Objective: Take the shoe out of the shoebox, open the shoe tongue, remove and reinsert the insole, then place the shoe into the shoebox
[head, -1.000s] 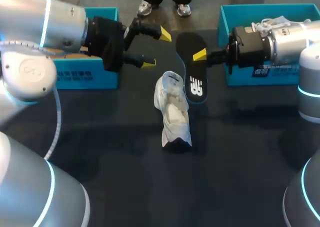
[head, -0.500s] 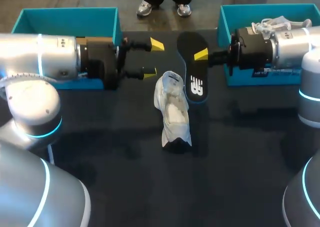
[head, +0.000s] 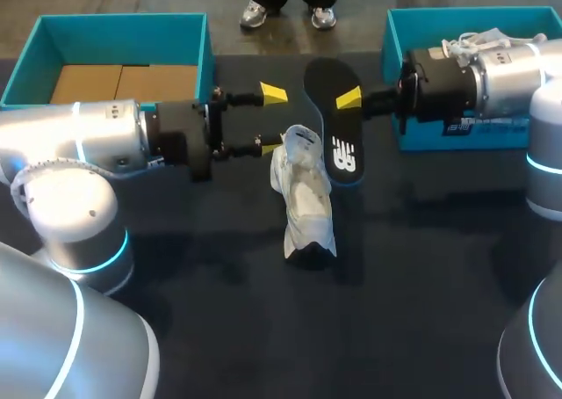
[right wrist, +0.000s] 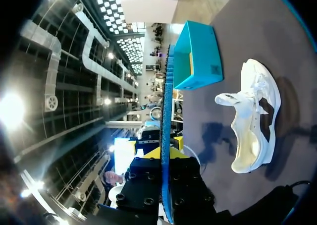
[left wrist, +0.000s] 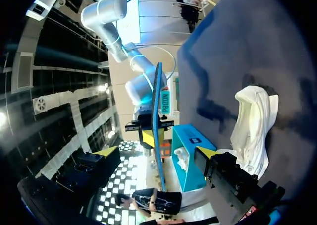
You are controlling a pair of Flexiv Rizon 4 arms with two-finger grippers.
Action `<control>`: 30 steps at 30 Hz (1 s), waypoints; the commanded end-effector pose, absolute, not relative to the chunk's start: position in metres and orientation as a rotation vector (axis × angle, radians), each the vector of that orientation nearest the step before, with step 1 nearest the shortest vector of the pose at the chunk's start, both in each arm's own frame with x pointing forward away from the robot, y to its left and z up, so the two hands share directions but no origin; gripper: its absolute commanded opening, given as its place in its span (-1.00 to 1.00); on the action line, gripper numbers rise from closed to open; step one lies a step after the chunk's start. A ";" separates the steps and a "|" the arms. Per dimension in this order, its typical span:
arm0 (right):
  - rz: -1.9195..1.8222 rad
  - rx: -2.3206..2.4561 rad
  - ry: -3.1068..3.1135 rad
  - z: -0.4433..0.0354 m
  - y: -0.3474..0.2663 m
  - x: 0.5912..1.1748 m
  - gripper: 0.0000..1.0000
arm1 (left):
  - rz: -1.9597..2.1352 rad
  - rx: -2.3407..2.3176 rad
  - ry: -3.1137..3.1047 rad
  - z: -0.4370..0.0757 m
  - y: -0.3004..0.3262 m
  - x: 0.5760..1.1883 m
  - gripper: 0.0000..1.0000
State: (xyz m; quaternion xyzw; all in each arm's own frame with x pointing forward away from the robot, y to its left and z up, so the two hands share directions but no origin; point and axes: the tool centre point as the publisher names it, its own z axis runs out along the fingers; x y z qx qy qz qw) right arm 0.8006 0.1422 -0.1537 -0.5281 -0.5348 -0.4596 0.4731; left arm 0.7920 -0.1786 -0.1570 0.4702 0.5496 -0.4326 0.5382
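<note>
A white shoe (head: pixel 305 197) lies on the dark table, also seen in the left wrist view (left wrist: pixel 252 128) and right wrist view (right wrist: pixel 252 116). My right gripper (head: pixel 349 98) is shut on a black insole (head: pixel 337 122), holding it above the table just beyond the shoe. That insole shows edge-on in both wrist views (left wrist: pixel 158 121) (right wrist: pixel 167 136), pinched in my right gripper (right wrist: pixel 166 154). Left of the shoe's far end, my left gripper (head: pixel 273 118) stands open with nothing between its fingers (left wrist: pixel 156 155). Its nearer fingertip (head: pixel 273 141) is close beside the shoe.
A teal shoebox (head: pixel 123 28) with brown cardboard inside stands at the back left. A second teal shoebox (head: pixel 397 43) at the back right holds another white shoe (head: pixel 479 40), partly hidden by my right arm.
My left arm has swung toward me and lower, uncovering the left shoebox. Its open gripper now sits beside the shoe's far end. The right gripper and insole have barely shifted.
</note>
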 end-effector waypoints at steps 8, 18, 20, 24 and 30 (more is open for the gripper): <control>-1.104 -1.309 -1.286 -0.153 0.166 0.786 -1.00 | -1.039 1.025 1.290 -0.161 -0.204 0.802 0.93; -1.073 -1.324 -1.275 -0.154 0.173 0.769 -1.00 | -1.043 1.017 1.309 -0.163 -0.202 0.809 0.23; -1.062 -1.316 -1.277 -0.156 0.175 0.769 -1.00 | -1.045 1.020 1.310 -0.164 -0.202 0.809 0.03; -1.054 -1.301 -1.278 -0.158 0.180 0.770 -1.00 | -1.052 1.024 1.310 -0.164 -0.204 0.810 -0.07; -1.038 -1.286 -1.293 -0.156 0.186 0.770 -1.00 | -1.059 1.024 1.313 -0.165 -0.209 0.812 -0.14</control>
